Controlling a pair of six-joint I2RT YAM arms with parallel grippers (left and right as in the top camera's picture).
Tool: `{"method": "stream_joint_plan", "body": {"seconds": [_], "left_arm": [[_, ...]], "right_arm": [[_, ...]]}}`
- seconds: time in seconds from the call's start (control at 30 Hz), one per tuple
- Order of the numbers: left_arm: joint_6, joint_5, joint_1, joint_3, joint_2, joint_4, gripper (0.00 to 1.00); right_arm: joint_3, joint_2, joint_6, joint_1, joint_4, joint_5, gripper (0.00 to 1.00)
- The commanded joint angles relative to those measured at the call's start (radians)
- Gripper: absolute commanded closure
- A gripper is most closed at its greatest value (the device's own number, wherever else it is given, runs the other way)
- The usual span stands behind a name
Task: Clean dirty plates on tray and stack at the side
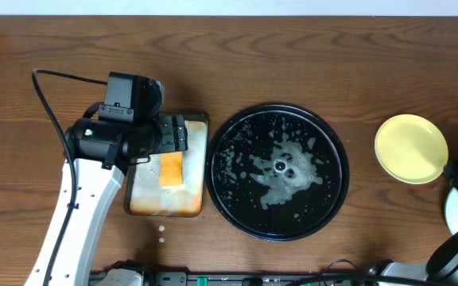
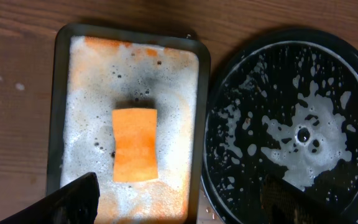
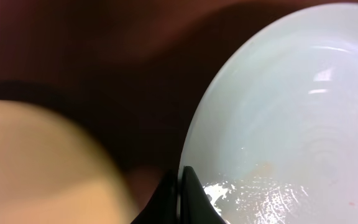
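one yellow plate, one mint plate, one tray.

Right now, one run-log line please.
left gripper: open over sponge; right gripper: shut on mint plate rim; tray: foamy, no plates; yellow plate: beside tray

Far strip of the table: bare wood, open across its width. The black tray sits centre with foam and water on its floor, open from above. The foamy metal pan lies just beside the tray's left rim, with only a thin gap. The left gripper, spread wide, and its arm hang over the pan's far end. The orange sponge is uncovered. A cable loops at far left.

A bare wood lane runs between the tray and the yellow plate. The mint plate lies near it, and the right gripper, clamped on the mint plate's rim, fills the narrow gap.
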Motion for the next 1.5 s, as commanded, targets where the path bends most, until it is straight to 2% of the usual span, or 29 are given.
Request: {"method": "stream_joint_plan", "body": {"seconds": [0.0, 0.47, 0.73, 0.77, 0.83, 0.97, 1.17, 1.23, 1.27, 1.3, 1.33, 1.37, 1.4, 1.47], "left_arm": [[0.014, 0.005, 0.001, 0.0, -0.001, -0.002, 0.16], [0.014, 0.005, 0.001, 0.0, 0.0, -0.002, 0.16], [0.014, 0.005, 0.001, 0.0, -0.001, -0.002, 0.16], [0.014, 0.005, 0.0, 0.0, -0.001, -0.002, 0.16], [0.014, 0.005, 0.001, 0.0, -0.001, -0.002, 0.16], [0.014, 0.005, 0.001, 0.0, -0.001, -0.002, 0.16], [0.014, 0.005, 0.001, 0.0, 0.0, -0.002, 0.16], [0.014, 0.005, 0.001, 0.0, 0.0, -0.002, 0.16], [0.014, 0.005, 0.001, 0.0, 0.0, -0.002, 0.16], [0.014, 0.005, 0.0, 0.0, -0.001, -0.002, 0.16], [0.014, 0.005, 0.001, 0.0, -0.001, -0.002, 0.16], [0.014, 0.005, 0.001, 0.0, -0.001, -0.002, 0.16], [0.014, 0.005, 0.001, 0.0, -0.001, -0.002, 0.16], [0.014, 0.005, 0.001, 0.0, -0.001, -0.002, 0.16]], "right_arm": [[0.033, -0.059, 0.009, 0.072, 0.012, -0.066, 0.99], [0.037, -0.096, -0.073, 0.423, 0.154, -0.034, 0.99], [0.035, -0.048, -0.065, 0.478, 0.099, 0.032, 0.99], [0.035, -0.045, -0.065, 0.479, 0.085, 0.032, 0.97], [0.036, -0.047, -0.066, 0.48, 0.072, 0.013, 0.66], [0.036, -0.055, -0.101, 0.48, 0.08, -0.07, 0.58], [0.036, -0.095, -0.164, 0.5, 0.088, -0.163, 0.58], [0.036, -0.112, -0.167, 0.516, 0.087, -0.163, 0.62], [0.036, -0.119, -0.167, 0.522, 0.083, -0.163, 0.67], [0.036, -0.123, -0.166, 0.525, 0.079, -0.163, 0.79], [0.036, -0.127, -0.147, 0.526, 0.071, -0.171, 0.96], [0.036, -0.129, -0.132, 0.526, 0.064, -0.189, 0.99], [0.036, -0.132, -0.129, 0.526, 0.061, -0.222, 0.98], [0.036, -0.143, -0.13, 0.533, 0.053, -0.321, 0.83]]}}
